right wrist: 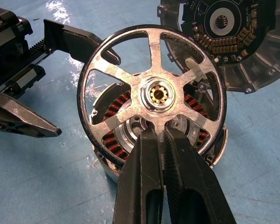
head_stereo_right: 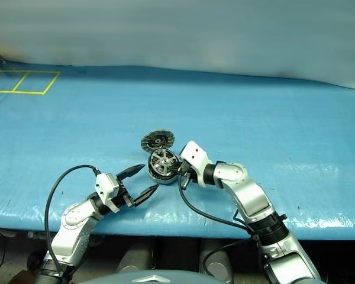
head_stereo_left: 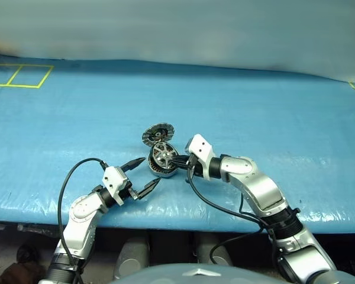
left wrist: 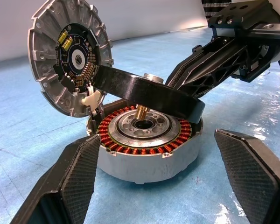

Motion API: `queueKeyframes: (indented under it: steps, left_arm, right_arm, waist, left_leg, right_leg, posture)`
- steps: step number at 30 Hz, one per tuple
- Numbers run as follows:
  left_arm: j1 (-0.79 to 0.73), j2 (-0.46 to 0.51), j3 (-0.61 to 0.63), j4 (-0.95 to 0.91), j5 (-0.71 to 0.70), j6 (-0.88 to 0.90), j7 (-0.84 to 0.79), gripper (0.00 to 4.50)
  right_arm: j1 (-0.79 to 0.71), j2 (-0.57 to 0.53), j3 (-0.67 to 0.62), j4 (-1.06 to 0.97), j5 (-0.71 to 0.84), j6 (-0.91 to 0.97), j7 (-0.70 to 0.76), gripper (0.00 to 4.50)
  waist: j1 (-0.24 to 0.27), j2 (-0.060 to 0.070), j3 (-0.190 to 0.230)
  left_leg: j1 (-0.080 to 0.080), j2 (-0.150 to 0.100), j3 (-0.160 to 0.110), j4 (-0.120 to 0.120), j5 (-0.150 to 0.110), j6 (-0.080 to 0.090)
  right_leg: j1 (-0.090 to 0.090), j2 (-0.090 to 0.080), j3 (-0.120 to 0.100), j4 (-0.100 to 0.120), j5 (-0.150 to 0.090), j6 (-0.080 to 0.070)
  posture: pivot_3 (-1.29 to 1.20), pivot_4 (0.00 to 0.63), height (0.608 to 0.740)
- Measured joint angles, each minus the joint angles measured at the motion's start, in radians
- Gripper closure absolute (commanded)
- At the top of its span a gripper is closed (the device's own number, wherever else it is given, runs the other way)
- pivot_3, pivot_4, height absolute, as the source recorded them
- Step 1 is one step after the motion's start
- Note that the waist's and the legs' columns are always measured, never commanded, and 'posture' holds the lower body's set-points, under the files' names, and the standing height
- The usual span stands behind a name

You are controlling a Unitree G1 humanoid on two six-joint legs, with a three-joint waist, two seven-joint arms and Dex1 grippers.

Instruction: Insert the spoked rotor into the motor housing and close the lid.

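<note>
The right claw [right wrist: 164, 140] pinches a spoke of the spoked rotor [right wrist: 151, 91], tilted over the motor housing [left wrist: 147, 149]; the left claw [head_stereo_left: 143, 175] gapes wide beside it.

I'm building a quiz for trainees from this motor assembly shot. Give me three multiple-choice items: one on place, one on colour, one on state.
1. Where is the rotor?
A. tilted over the housing, held
B. flat on the table, apart
C. under the closed lid

2. What colour are the housing windings?
A. green
B. copper-brown
C. white

3. How is the lid?
A. shut
B. taken off, lying flat
C. swung open, standing up

Key:
1 A, the right gripper pinches a spoke, with the rotor slanted above the windings.
2 B, a copper-brown ring surrounds the silver hub.
3 C, its inner face stands upright behind the housing.
</note>
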Motion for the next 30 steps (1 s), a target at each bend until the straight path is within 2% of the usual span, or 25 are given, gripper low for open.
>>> queueKeyframes:
  steps: [24,25,26,29,30]
  left_arm:
    - [0.01,0.0,0.0,0.0,0.0,0.0,0.008,0.24]
    - [0.009,0.0,0.0,0.0,0.0,0.0,0.008,0.24]
    - [0.01,0.0,0.0,0.0,0.0,0.0,0.008,0.24]
    - [0.01,0.0,0.0,0.0,0.0,0.0,0.008,0.24]
    - [0.01,0.0,0.0,0.0,0.0,0.0,0.008,0.24]
  right_arm:
    - [-0.002,-0.005,0.002,-0.002,-0.021,-0.004,0.004,4.49]
    - [-0.002,-0.005,0.002,-0.002,-0.021,-0.004,0.004,3.95]
    - [-0.002,-0.005,0.002,-0.002,-0.022,-0.002,0.004,3.76]
    - [-0.002,-0.006,0.002,-0.002,-0.027,-0.001,-0.005,2.79]
    - [-0.002,-0.006,0.002,-0.002,-0.028,-0.001,-0.006,2.79]
  waist:
    - [0.0,0.0,0.0]
    - [0.0,0.0,0.0]
    - [0.0,0.0,0.0]
    - [0.0,0.0,0.0]
    - [0.0,0.0,0.0]
  left_leg:
    - [0.0,0.0,0.0,0.0,0.0,0.0]
    - [0.0,0.0,0.0,0.0,0.0,0.0]
    - [0.0,0.0,0.0,0.0,0.0,0.0]
    - [0.0,0.0,0.0,0.0,0.0,0.0]
    - [0.0,0.0,0.0,0.0,0.0,0.0]
  right_leg:
    - [0.0,0.0,0.0,0.0,0.0,0.0]
    - [0.0,0.0,0.0,0.0,0.0,0.0]
    - [0.0,0.0,0.0,0.0,0.0,0.0]
    - [0.0,0.0,0.0,0.0,0.0,0.0]
    - [0.0,0.0,0.0,0.0,0.0,0.0]
  posture:
    - [0.0,0.15,0.74]
    - [0.0,0.15,0.74]
    - [0.0,0.15,0.74]
    - [0.0,0.15,0.74]
    - [0.0,0.15,0.74]
